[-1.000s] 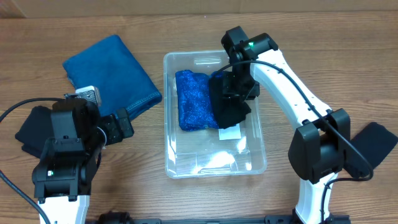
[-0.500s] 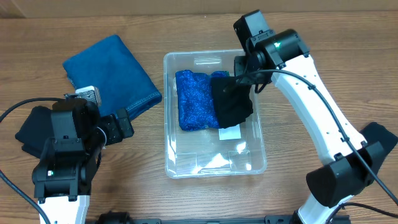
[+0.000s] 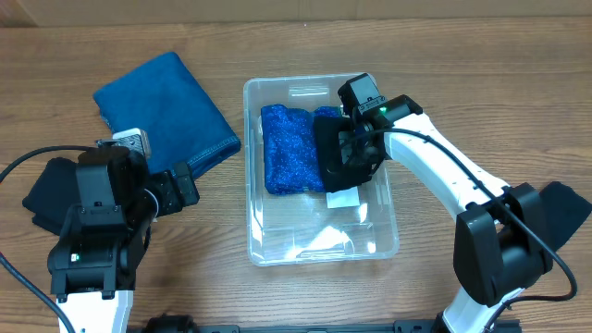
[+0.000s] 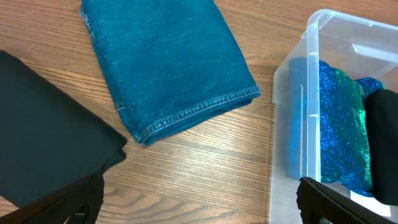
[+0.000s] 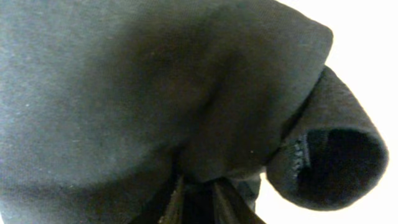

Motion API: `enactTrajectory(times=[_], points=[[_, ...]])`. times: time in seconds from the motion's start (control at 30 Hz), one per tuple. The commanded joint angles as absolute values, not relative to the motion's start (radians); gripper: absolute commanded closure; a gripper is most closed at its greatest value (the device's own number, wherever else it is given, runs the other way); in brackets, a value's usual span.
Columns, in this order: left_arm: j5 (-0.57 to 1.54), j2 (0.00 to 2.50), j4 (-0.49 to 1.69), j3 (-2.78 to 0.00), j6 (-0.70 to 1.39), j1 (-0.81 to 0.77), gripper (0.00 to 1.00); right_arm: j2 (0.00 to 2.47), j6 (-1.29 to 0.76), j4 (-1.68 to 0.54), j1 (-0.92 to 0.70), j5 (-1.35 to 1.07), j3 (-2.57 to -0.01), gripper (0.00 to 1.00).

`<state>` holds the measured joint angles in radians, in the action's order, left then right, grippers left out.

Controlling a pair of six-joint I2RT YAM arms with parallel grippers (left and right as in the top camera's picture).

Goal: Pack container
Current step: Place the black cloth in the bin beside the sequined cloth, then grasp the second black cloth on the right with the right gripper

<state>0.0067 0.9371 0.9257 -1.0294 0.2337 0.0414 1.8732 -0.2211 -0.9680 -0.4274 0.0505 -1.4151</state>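
The clear plastic container (image 3: pixel 248 166) stands mid-table, and its wall shows in the left wrist view (image 4: pixel 311 37). Inside lie a sparkly blue cloth (image 3: pixel 289 148) (image 4: pixel 339 118) and, beside it on the right, a black cloth (image 3: pixel 333 174). A white label (image 3: pixel 342 199) shows on the base. My right gripper (image 3: pixel 357 143) is down inside the container on the black cloth. In the right wrist view the black cloth (image 5: pixel 155 93) fills the frame and the fingers (image 5: pixel 199 199) are pinched together on it. My left gripper (image 3: pixel 180 185) (image 4: pixel 199 202) is open and empty over bare table, left of the container.
A folded blue cloth (image 3: pixel 166 106) (image 4: pixel 168 62) lies at the back left. A black cloth (image 3: pixel 46 194) (image 4: pixel 43 137) lies at the far left, and another black cloth (image 3: pixel 564 213) at the far right. The container's front half holds nothing.
My right arm swung back and up from the black cloth, then came down onto it again inside the container. The left arm has not moved.
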Motion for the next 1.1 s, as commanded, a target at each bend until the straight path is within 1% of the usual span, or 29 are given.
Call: enactTrajectory(times=[0.0, 0.07, 0.1, 0.13, 0.17, 0.2, 0.27, 0.3, 0.37, 0.4, 0.47, 0.53, 0.63, 0.67, 0.73, 0.77, 0.83, 0.9, 0.97, 1.07], points=[[0.008, 0.936, 0.930, -1.052, 0.221, 0.046, 0.00, 1.862, -0.205, -1.039, -0.426, 0.059, -1.484, 0.74], [0.007, 0.936, 0.930, -1.052, 0.221, 0.046, 0.00, 1.843, -0.213, -1.111, -0.426, 0.076, -1.582, 0.71], [0.007, 0.936, 0.929, -1.052, 0.221, 0.046, 0.00, 1.818, -0.231, -1.152, -0.426, 0.109, -1.660, 0.69], [0.007, 0.936, 0.929, -1.052, 0.221, 0.046, 0.00, 1.787, -0.244, -1.182, -0.425, 0.139, -1.731, 0.63], [0.007, 0.936, 0.930, -1.052, 0.221, 0.046, 0.00, 1.758, -0.249, -1.196, -0.420, 0.156, -1.780, 0.21], [0.007, 0.936, 0.930, -1.052, 0.221, 0.046, 0.00, 1.710, -0.288, -1.210, -0.403, 0.192, -1.853, 0.00], [0.008, 0.936, 0.930, -1.052, 0.221, 0.046, 0.00, 1.631, -0.356, -1.221, -0.339, 0.209, -1.928, 0.00], [0.008, 0.936, 0.930, -1.052, 0.221, 0.046, 0.00, 1.586, -0.404, -1.227, -0.278, 0.208, -1.939, 0.00], [0.007, 0.936, 0.930, -1.052, 0.221, 0.046, 0.00, 1.512, -0.478, -1.304, -0.073, 0.159, -1.939, 0.00], [0.008, 0.936, 0.930, -1.052, 0.221, 0.046, 0.00, 1.501, -0.488, -1.337, -0.001, 0.130, -1.939, 0.00], [0.007, 0.936, 0.930, -1.052, 0.221, 0.046, 0.00, 1.496, -0.495, -1.440, 0.240, 0.029, -1.936, 0.00], [0.008, 0.936, 0.930, -1.052, 0.221, 0.046, 0.00, 1.496, -0.495, -1.486, 0.433, -0.033, -1.903, 0.00], [0.007, 0.936, 0.930, -1.052, 0.221, 0.046, 0.00, 1.496, -0.495, -1.493, 0.708, -0.097, -1.781, 0.00], [0.007, 0.936, 0.929, -1.052, 0.221, 0.046, 0.00, 1.496, -0.495, -1.462, 0.814, -0.113, -1.686, 0.00], [0.007, 0.936, 0.929, -1.052, 0.221, 0.046, 0.00, 1.497, -0.495, -1.385, 0.926, -0.140, -1.544, 0.00], [0.008, 0.936, 0.929, -1.052, 0.221, 0.046, 0.00, 1.497, -0.491, -1.313, 0.996, -0.198, -1.426, 0.00], [0.008, 0.936, 0.929, -1.052, 0.221, 0.046, 0.00, 1.497, -0.483, -1.221, 1.054, -0.260, -1.290, 0.00], [0.008, 0.936, 0.930, -1.052, 0.221, 0.046, 0.00, 1.497, -0.481, -1.051, 1.109, -0.276, -1.097, 0.00], [0.008, 0.936, 0.930, -1.052, 0.221, 0.046, 0.00, 1.497, -0.472, -0.882, 1.123, -0.289, -0.957, 0.00], [0.008, 0.936, 0.931, -1.052, 0.221, 0.046, 0.00, 1.498, -0.472, -0.719, 1.121, -0.294, -0.849, 0.00]])
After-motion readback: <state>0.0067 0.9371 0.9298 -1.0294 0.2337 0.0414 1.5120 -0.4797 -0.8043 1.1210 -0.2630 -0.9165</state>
